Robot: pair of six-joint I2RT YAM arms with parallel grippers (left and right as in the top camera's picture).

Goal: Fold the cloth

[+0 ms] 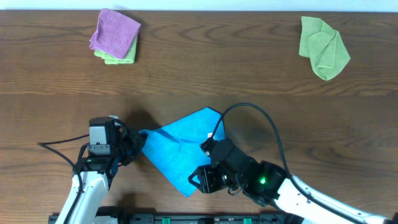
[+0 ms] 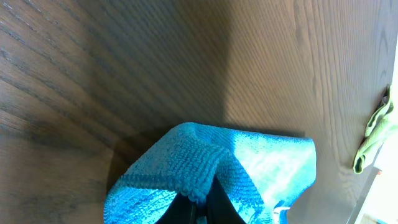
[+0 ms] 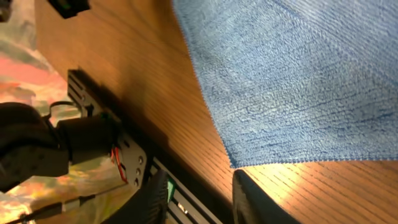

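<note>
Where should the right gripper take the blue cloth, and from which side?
The pointed corner near the front edge of the table. There the cloth lies flat and ends in a free tip, just ahead of the open right gripper; the left gripper pinches its left corner. Likely best: slide in low from the front.

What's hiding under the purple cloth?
A green cloth lies under the purple cloth; only its lower edge peeks out. The rest of it is covered, so whether anything else is hiding in there cannot be seen. Both rest on the table.
</note>
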